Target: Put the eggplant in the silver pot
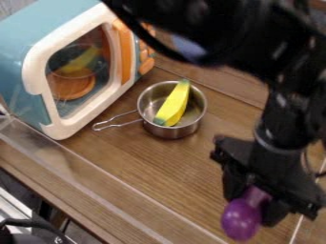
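Observation:
The eggplant (238,220), glossy purple and rounded, hangs at the bottom right of the view, held between the black fingers of my gripper (258,202), which points down and is shut on it. It looks lifted a little off the wooden table (121,172). The silver pot (165,129) stands left of and beyond the gripper, well apart from it, with its wire handle (112,121) pointing left. A yellow banana-shaped toy (176,101) lies inside the pot. The black arm fills the upper right and hides the table behind it.
A teal and orange toy microwave (38,57) stands at the back left, close behind the pot, with yellow and orange items behind its window. The table's near edge, with a clear rim, runs diagonally across the lower left.

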`<state>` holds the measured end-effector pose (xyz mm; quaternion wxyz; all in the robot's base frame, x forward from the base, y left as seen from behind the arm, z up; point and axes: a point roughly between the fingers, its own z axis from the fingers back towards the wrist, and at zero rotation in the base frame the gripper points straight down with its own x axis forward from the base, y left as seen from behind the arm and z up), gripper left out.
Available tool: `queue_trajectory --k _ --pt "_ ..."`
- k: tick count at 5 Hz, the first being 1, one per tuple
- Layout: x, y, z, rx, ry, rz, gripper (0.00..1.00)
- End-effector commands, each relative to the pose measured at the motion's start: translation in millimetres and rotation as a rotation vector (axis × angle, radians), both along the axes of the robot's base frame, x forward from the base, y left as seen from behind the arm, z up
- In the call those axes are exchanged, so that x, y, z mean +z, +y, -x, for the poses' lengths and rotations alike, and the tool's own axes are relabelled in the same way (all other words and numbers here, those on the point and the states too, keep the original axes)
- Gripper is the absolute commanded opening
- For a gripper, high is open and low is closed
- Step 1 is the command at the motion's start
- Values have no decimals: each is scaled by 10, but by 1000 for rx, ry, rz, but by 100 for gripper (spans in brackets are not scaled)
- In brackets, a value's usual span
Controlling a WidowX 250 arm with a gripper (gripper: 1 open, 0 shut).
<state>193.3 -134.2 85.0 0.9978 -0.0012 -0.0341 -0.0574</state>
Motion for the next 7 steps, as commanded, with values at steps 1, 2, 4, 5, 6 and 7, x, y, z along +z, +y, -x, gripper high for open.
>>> queue_trajectory --k 1,2,4,5,6,7 --pt "436 203 -176 31 -79 -2 0" --pt "705 615 -327 75 -109 -36 0" --pt "856 1478 -465 66 -140 -51 0" --pt "812 1589 -608 137 -143 -59 0" --pt "747 1665 -751 188 -143 -69 0" --pt "665 1645 -856 184 -147 -73 0"
